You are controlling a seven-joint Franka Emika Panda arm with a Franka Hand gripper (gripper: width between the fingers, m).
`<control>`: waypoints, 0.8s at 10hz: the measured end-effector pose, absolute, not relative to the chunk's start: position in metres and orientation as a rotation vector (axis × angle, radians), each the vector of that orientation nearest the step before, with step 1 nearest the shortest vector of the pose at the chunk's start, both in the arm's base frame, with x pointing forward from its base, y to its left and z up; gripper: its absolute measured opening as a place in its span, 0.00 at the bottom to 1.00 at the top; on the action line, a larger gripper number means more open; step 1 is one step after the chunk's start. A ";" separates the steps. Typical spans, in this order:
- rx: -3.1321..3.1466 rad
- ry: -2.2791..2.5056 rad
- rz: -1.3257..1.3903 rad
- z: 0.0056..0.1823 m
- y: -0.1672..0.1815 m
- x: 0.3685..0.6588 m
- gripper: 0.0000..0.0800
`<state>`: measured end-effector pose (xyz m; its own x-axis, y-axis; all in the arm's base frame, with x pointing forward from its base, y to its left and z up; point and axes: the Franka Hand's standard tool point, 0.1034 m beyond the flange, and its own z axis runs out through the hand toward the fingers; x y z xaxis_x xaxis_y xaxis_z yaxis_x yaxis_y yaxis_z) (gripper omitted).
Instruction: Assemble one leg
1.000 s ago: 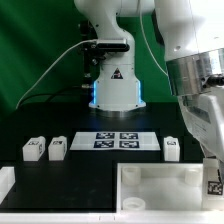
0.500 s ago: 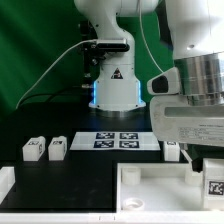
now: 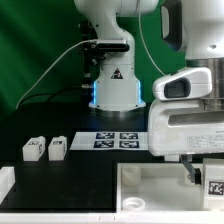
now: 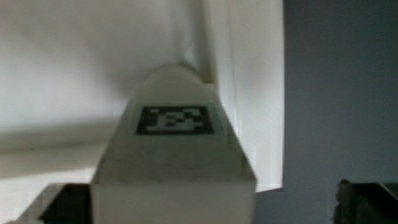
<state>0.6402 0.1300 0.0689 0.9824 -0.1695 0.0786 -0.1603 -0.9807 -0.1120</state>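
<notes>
The step in hand looks like regripping the leg (image 4: 175, 135), already standing in a corner of the large white tray-like piece (image 3: 150, 185), to screw it in, and doing that well calls for a slow, even turn with the leg kept square to the corner recess, so that it does not bind or twist in the grip. In the wrist view the leg fills the middle of the picture, its tagged face toward the camera, and the dark fingers of the tool (image 4: 214, 200) flank its near end on both sides; the tool appears open around the leg, though the contact itself is not sharply shown. In the exterior view the tool is near the exterior view's right edge, over the tray's right part, and a tagged white block (image 3: 214, 186) shows there. Two spare legs (image 3: 45, 148) sit together on the black counter (image 3: 70, 170) well apart on the exterior view's left, and the marker board (image 3: 115, 140) lies between them and the arm.
</notes>
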 end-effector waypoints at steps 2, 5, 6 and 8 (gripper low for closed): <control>-3.011 0.360 -0.129 0.069 0.127 0.641 0.48; -2.912 0.830 -0.107 0.067 0.116 0.641 0.39; -2.812 1.056 -0.093 0.066 0.111 0.641 0.39; -2.580 1.495 -0.051 0.066 0.110 0.638 0.39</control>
<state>0.6377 0.1099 0.0659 0.5000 -0.8646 -0.0500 -0.8592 -0.4880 -0.1539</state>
